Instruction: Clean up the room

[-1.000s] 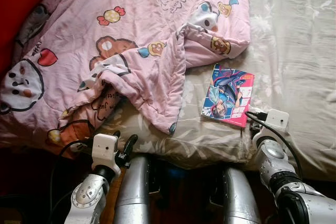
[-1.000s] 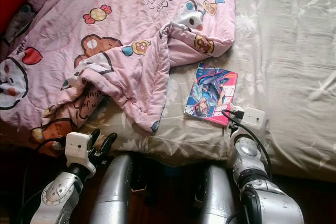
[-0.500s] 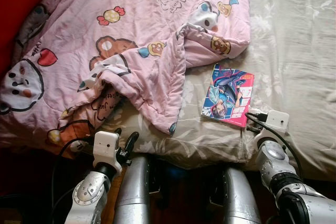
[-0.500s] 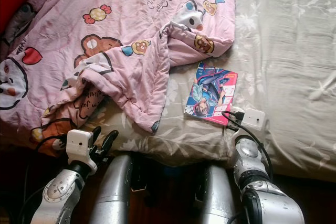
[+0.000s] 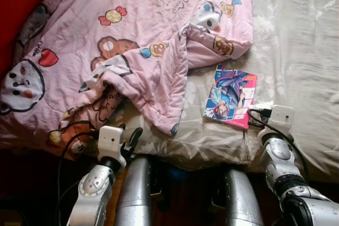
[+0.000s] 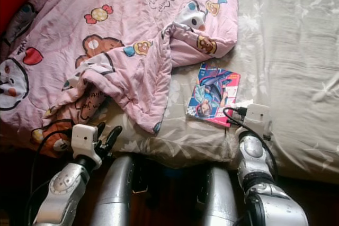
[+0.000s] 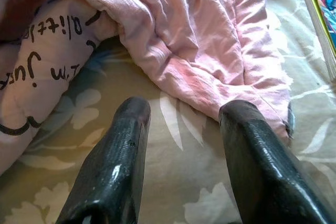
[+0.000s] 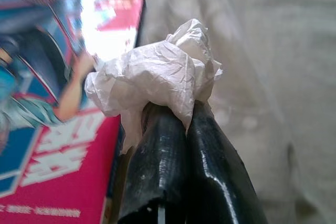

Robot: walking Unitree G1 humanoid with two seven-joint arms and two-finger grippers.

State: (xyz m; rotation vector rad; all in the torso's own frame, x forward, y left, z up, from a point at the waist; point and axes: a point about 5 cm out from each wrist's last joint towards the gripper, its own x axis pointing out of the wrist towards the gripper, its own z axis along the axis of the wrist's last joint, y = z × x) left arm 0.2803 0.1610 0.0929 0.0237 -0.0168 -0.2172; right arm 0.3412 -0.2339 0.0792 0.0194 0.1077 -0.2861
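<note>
Bed (image 5: 296, 51): grey floral sheet, takes up most of the head views.

Pink blanket (image 5: 122, 41): cartoon print, rumpled, upper left and centre of the frame; one folded corner hangs toward lower centre.

Comic book (image 5: 230, 96): flat on the sheet, right of centre, just below the blanket's edge.

Crumpled tissue (image 8: 157, 74): white wad, pinched at the fingertips of the right gripper (image 8: 176, 111); jaws closed tight on it, lower right of the frame, just beside the book's near corner.

Left gripper (image 7: 181, 111): lower left, at the bed's near edge; jaws spread apart, holding nothing, pointed at the blanket's hanging corner.
</note>
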